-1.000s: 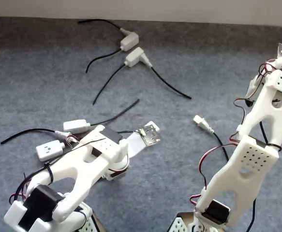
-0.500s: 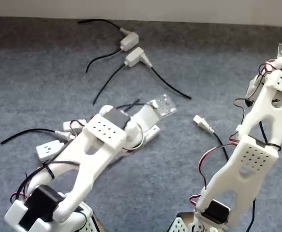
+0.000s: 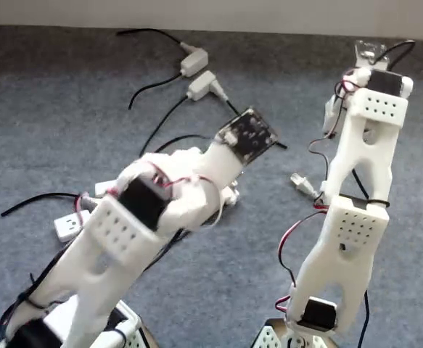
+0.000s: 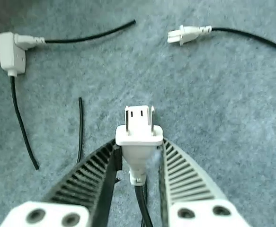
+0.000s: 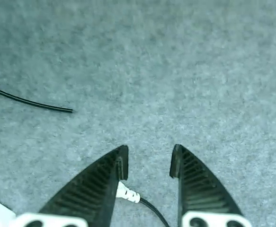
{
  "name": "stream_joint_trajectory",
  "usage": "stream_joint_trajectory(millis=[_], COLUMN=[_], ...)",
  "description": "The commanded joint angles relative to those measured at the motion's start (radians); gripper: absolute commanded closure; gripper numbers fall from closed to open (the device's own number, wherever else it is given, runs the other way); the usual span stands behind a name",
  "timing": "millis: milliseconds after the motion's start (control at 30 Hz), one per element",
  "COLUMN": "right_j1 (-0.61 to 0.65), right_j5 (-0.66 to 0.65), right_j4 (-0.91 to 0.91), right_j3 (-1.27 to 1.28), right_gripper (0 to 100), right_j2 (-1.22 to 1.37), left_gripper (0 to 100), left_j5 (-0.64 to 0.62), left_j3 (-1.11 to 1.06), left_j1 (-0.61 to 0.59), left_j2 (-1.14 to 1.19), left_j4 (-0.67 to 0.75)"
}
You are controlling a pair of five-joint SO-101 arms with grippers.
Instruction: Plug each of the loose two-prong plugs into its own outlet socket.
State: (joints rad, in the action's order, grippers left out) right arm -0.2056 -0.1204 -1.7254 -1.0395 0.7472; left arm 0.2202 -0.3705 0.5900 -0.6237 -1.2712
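Left wrist view: my left claw (image 4: 139,144) is clamped on a white two-prong plug (image 4: 138,124), prongs forward, held above the carpet (image 4: 223,118) and not yet plugged in. My right claw (image 5: 149,153) hangs spread, gripping nothing. Farther out a second plug (image 4: 187,33) lies loose. At the far edge one socket (image 3: 201,86) and its neighbour (image 3: 194,62) seem already plugged, though I can't be sure, so three plugs remain.

We see our left arm (image 3: 113,235) and right arm (image 3: 352,243) as white plastic shells with dotted hole grids, black motors (image 3: 144,201) and red-and-black wires (image 3: 287,235) looped alongside. The fingers (image 4: 88,177) are dark ribbed wedges on white, screw-holed bases.
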Motion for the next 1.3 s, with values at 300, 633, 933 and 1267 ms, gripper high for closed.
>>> stream_joint_trajectory(millis=[300, 633, 933, 1267], right_j1=[0.128, 0.173, 0.254, 0.490], right_j5=[-0.008, -0.008, 0.000, 0.101], right_j4=[-0.038, -0.039, -0.041, -0.038], right_j3=[-0.128, -0.237, -0.174, 0.193], right_gripper=[83.6, 83.6, 83.6, 83.6], right_j2=[-0.071, -0.119, -0.360, -0.924], left_gripper=[99, 99, 99, 99], left_j5=[-0.285, -0.292, -0.292, -0.293], left_j3=[-0.665, -1.141, -1.293, -1.300], left_j1=[0.005, 0.010, 0.010, 0.010], left_j2=[-0.529, -0.705, -0.713, -0.711], left_j4=[0.726, 1.413, 1.677, 1.676])
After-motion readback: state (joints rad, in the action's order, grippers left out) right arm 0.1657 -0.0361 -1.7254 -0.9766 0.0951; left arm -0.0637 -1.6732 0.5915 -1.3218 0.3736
